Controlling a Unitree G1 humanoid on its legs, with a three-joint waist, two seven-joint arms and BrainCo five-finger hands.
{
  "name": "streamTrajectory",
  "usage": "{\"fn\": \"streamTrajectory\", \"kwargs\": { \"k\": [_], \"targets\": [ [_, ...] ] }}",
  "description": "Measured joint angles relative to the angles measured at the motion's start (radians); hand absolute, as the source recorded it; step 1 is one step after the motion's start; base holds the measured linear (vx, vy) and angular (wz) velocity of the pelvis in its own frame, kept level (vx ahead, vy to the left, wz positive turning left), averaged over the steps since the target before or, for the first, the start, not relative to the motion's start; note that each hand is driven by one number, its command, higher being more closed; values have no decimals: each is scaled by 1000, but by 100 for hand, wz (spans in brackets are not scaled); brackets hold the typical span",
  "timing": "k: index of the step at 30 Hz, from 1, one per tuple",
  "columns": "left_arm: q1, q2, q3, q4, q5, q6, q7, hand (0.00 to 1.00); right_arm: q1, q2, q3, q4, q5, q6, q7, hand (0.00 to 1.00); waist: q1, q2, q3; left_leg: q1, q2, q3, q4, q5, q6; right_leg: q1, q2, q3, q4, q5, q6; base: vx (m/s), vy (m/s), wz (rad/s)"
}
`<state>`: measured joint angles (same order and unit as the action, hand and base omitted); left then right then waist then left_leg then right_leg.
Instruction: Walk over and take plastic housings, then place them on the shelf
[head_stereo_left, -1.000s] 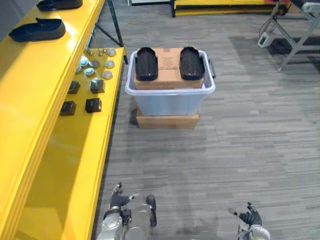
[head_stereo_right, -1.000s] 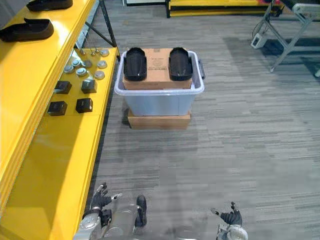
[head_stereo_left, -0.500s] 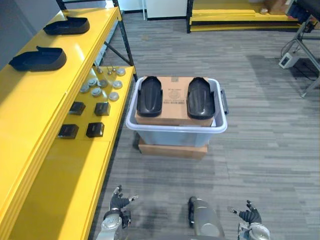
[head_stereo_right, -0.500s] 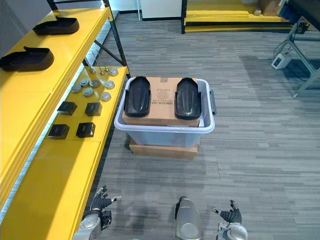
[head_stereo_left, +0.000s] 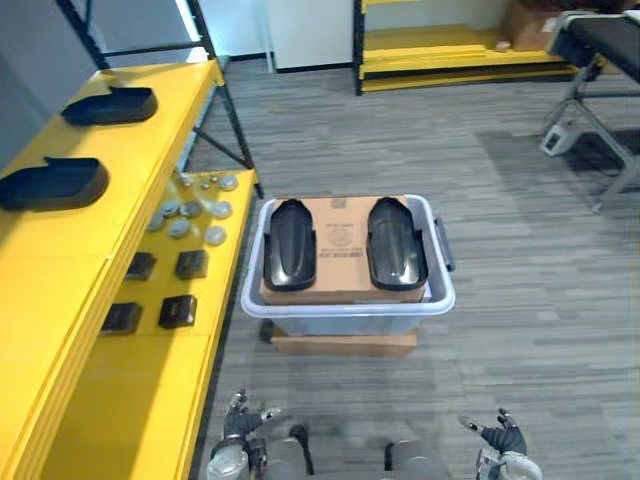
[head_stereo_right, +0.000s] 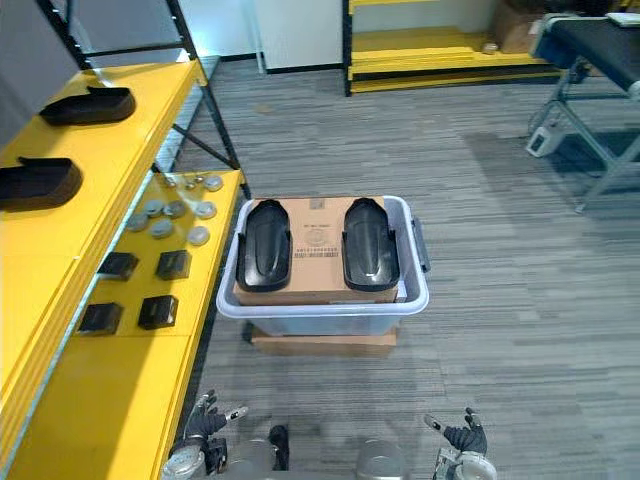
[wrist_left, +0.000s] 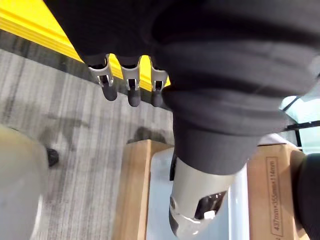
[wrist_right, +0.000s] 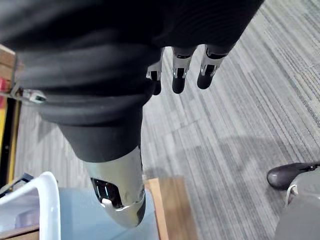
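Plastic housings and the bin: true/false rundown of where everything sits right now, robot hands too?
1. Two plastic housings lie side by side on the cardboard box inside the bin. True.
2. The bin stands on the yellow shelf. False: it sits on a flat carton on the floor, beside the shelf.
3. The left robot hand is shut on a housing. False: it is open and empty, low by the shelf's edge.
4. Two more housings sit on the shelf's upper level. True.
5. The right robot hand is open and holds nothing. True.
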<state>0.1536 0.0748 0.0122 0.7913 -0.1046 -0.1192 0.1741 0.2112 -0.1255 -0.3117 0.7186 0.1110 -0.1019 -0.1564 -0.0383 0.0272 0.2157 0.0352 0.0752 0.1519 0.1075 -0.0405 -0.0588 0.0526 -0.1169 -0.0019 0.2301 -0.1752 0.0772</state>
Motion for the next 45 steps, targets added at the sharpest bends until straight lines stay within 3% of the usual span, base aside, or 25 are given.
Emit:
{"fn": "streamTrajectory", "kwargs": {
  "k": [6,9,17,20,24,27,34,37,44,45],
  "targets": [
    [41,0,-4,-2,8,1,-3,0,91,-3,-69,-373,-14,-3,-30,0,-2,25,-36,16,-5,-1,-76,23,0,-11,8,0,-24,0,0,11,-8,-2],
    [60,9,-5,-10,23,1,-18,0,93,-21,-114,-558,-48,-11,-61,0,-3,17,-43,24,-5,-3,-110,38,-2,-16,11,0,-28,1,-1,40,-28,2],
    [86,30,-44,-18,39,-3,-37,0,-74,-128,-104,-660,-134,-47,-108,0,0,-1,-70,14,-13,-6,-147,54,9,-5,7,-11,-83,34,7,56,3,3],
    [86,34,-55,-26,39,-11,-41,0,-208,-189,-25,-577,-168,-47,-133,0,8,0,-69,3,-21,-22,-153,67,13,-5,1,-28,-91,35,8,-1,5,19],
    [68,29,-107,-46,38,-22,-40,0,-425,-232,28,-371,-216,-28,-173,0,28,30,-46,-34,-25,-73,-183,113,16,-28,0,-79,-88,41,5,-54,-13,38],
    [54,22,-131,-65,29,-23,-37,0,-591,-255,56,-210,-222,6,-204,0,52,60,4,-74,-22,-100,-198,149,14,-61,4,-105,-83,56,1,-105,-6,27],
    [12,7,-158,-79,-14,-45,4,0,-914,-320,95,144,-193,53,-238,0,63,91,108,-170,-24,-138,-200,198,18,-158,1,-131,-37,59,1,-108,15,18],
    [-16,8,-180,-89,-26,-47,18,0,-986,-365,95,242,-186,72,-239,0,82,110,146,-191,-24,-151,-200,208,22,-186,-2,-132,-16,62,3,-61,11,5],
    [-67,7,-240,-100,-50,-64,47,0,-1123,-410,74,429,-159,106,-257,0,80,123,196,-246,-25,-178,-200,228,19,-240,-6,-150,13,62,2,0,3,11],
    [-70,6,-246,-113,-58,-64,49,0,-1141,-415,72,451,-157,111,-258,100,80,124,197,-261,-25,-182,-200,233,20,-253,-6,-155,15,62,2,18,-7,13]
  ]
}}
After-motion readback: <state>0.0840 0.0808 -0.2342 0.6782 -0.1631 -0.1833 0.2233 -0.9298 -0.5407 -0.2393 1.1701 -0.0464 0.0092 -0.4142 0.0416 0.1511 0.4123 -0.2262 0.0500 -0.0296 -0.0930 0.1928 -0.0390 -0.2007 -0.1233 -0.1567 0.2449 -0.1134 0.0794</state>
